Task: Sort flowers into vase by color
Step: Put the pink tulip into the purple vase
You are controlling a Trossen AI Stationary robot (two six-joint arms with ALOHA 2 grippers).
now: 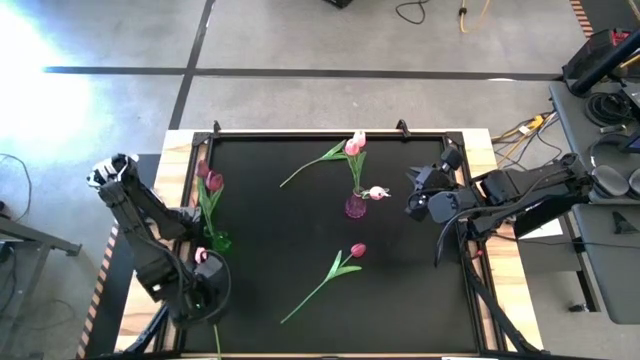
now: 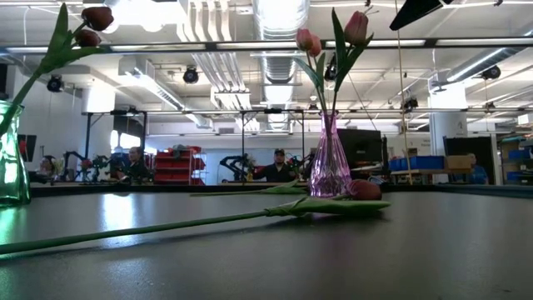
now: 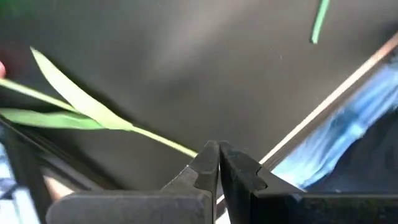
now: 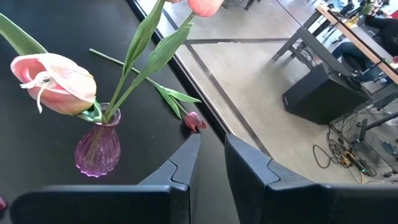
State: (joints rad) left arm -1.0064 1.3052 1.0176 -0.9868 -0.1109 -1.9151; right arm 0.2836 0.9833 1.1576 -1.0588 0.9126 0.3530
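Your left gripper (image 3: pixel 217 163) is closed and empty above a tulip stem (image 3: pixel 158 138) (stem running straight away from its fingertips); green vase (image 1: pixel 220 241) just beyond.

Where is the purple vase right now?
In the high view, the purple vase stands near the middle of the black mat, toward the far edge, holding pink tulips. The right gripper hovers just beside it.

Overhead view straight down, low view level across table (image 1: pixel 260 300); both sharing purple vase (image 1: pixel 355 207).
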